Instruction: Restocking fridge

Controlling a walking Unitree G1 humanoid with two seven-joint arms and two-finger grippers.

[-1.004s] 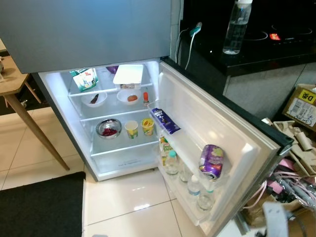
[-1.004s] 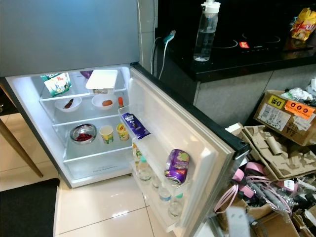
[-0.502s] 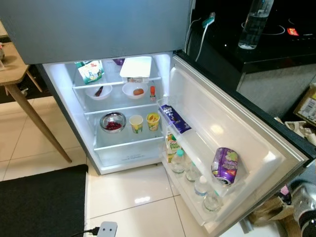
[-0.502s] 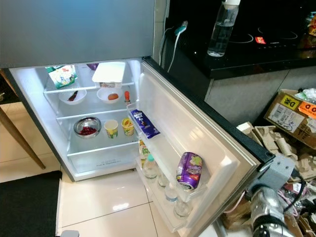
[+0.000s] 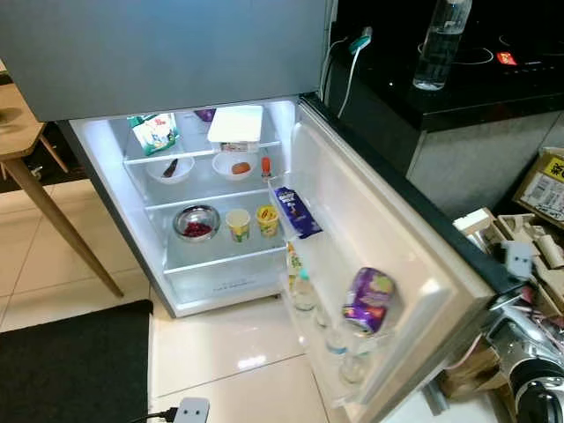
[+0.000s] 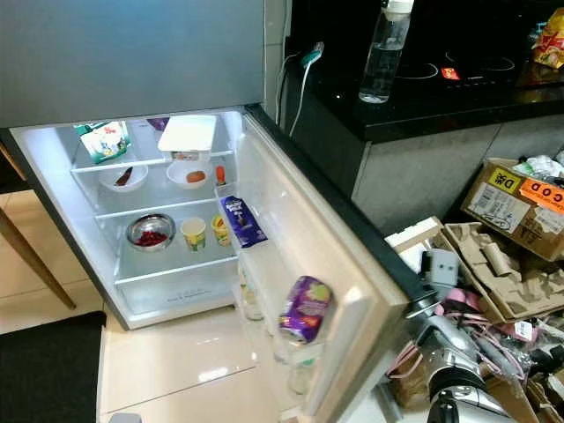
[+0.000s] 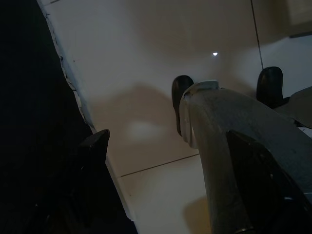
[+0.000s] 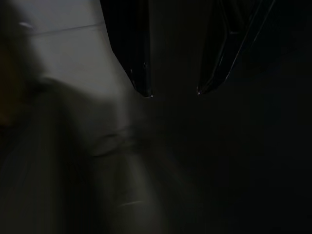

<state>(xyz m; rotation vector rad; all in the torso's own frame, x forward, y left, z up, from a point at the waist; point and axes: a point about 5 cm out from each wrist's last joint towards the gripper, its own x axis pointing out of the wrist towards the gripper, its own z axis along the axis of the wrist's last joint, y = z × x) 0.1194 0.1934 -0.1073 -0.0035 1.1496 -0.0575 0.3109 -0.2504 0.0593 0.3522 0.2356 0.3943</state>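
The fridge [image 5: 225, 282] stands low against the tiled floor [image 5: 229, 348] with its lower door [image 5: 401, 256] swung wide and its interior lit. On the top shelf sit a green-and-white pouch [image 5: 155, 132] and a white lidded tub [image 5: 234, 129]. Below them are two white bowls, one holding something dark [image 5: 170, 167] and one holding something orange [image 5: 236, 166], with a small red-capped bottle [image 5: 265, 166] just beside the second. The next shelf down carries a steel bowl of red fruit [image 5: 196, 223] and two small cups, one pale [image 5: 237, 224] and one yellow [image 5: 267, 219]. In the door's upper pocket lies a blue packet [image 5: 294, 211], tilted. The lower door rack holds a juice carton [image 5: 293, 258] and several clear capped bottles [image 5: 304, 291], and a purple can [image 5: 368, 301] lies on its side in the upper pocket near the outer end.

The right arm [image 6: 458, 370] shows low at the door's outer edge, among cardboard boxes [image 6: 515, 207] and pink cables [image 6: 489, 322]. In the dark right wrist view, the right gripper [image 8: 173, 92] has its two black fingertips [image 8: 141, 80] apart with nothing between them. The left gripper [image 7: 165, 146] points at the floor, fingers spread wide and holding nothing, with a grey leg and dark feet [image 7: 181, 102] of the robot beyond.

On the black counter [image 5: 458, 88] to the right stands a clear water bottle [image 5: 438, 44], and a white cable [image 5: 339, 70] hangs over its edge. A wooden table leg [image 5: 53, 220] and a black mat [image 5: 75, 370] lie to the left.
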